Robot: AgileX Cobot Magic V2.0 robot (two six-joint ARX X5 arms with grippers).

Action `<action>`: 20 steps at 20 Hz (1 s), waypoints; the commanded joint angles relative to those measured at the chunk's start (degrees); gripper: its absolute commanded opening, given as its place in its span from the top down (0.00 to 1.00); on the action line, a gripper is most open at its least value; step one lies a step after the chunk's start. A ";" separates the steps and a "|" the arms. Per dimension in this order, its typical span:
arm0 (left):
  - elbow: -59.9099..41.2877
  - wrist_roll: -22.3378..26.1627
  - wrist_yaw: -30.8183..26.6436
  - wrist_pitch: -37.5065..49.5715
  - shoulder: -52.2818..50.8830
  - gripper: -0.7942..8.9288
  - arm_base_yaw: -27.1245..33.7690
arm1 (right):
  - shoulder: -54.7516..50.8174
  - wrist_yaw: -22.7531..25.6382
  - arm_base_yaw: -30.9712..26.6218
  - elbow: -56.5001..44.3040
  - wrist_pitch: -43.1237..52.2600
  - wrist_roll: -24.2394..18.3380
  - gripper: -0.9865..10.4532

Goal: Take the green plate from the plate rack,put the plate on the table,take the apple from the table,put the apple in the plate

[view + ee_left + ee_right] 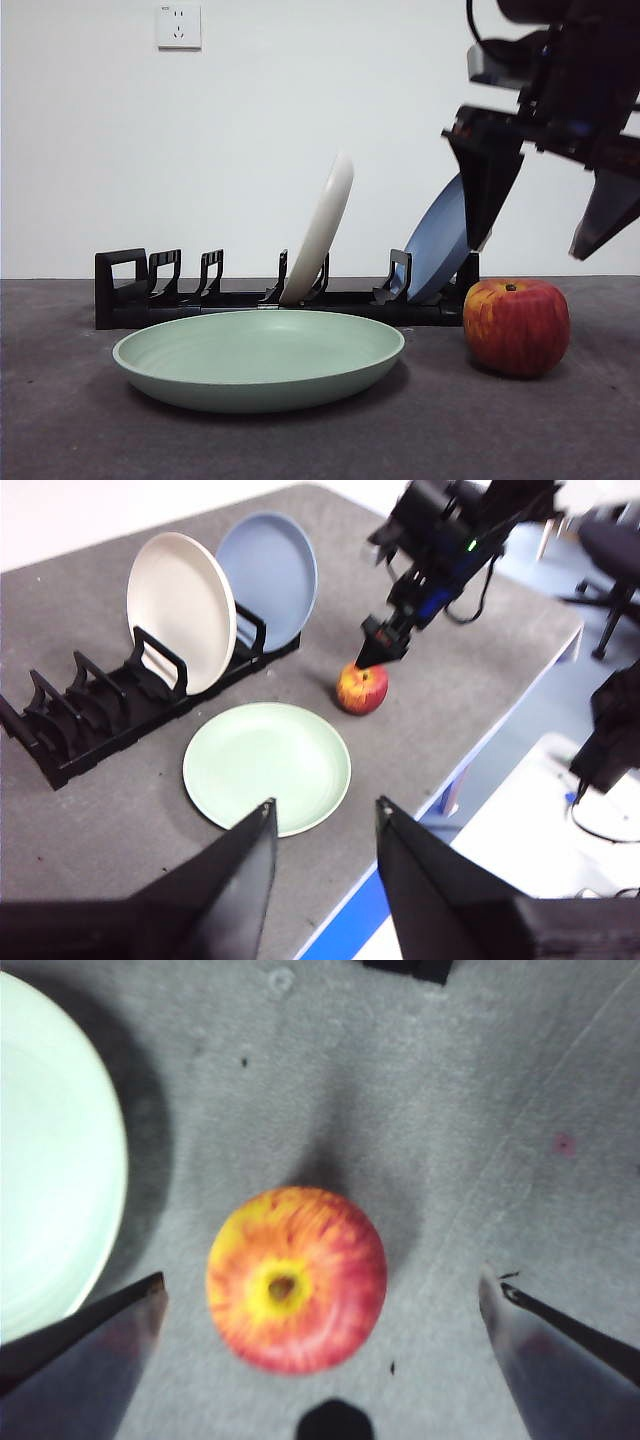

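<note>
The green plate [258,356] lies flat on the table [60,430] in front of the plate rack [125,290]; it also shows in the left wrist view [267,767] and at the edge of the right wrist view [45,1160]. The red apple [516,326] stands on the table to the right of the plate, apart from it. My right gripper [548,215] hangs open just above the apple [296,1278], its jaws wide to either side. My left gripper [325,820] is open and high, away from the plate, holding nothing.
A cream-white plate [322,228] and a blue plate [440,242] stand upright in the rack [90,720]. The table's edge [480,750] runs well away from the apple [362,688]. A wall socket [179,26] is on the back wall.
</note>
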 commanded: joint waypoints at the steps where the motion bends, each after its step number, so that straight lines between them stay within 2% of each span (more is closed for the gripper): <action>1: -0.68 -2.05 -0.15 0.22 -2.58 0.75 0.02 | 2.40 0.07 0.11 -0.61 0.74 0.57 0.34; 8: -0.70 -2.60 -0.15 0.20 -5.09 0.75 -0.28 | 8.74 0.02 0.48 -0.61 1.73 0.55 0.35; 9: -0.70 -2.60 -0.22 0.20 -5.09 0.75 -0.33 | 9.35 0.02 0.50 -0.61 1.77 0.57 0.42; 11: -0.72 -2.60 -1.16 0.20 -5.07 0.75 -0.31 | 10.08 0.02 1.14 -0.61 1.62 0.61 0.64; 13: -1.01 -2.62 -1.46 0.20 -5.07 0.75 -0.31 | 10.08 0.04 1.25 -0.61 1.68 0.52 0.93; 20: -1.84 -2.62 -1.55 0.20 -5.03 0.75 -0.33 | 9.77 -0.02 2.99 2.89 -2.62 0.39 0.92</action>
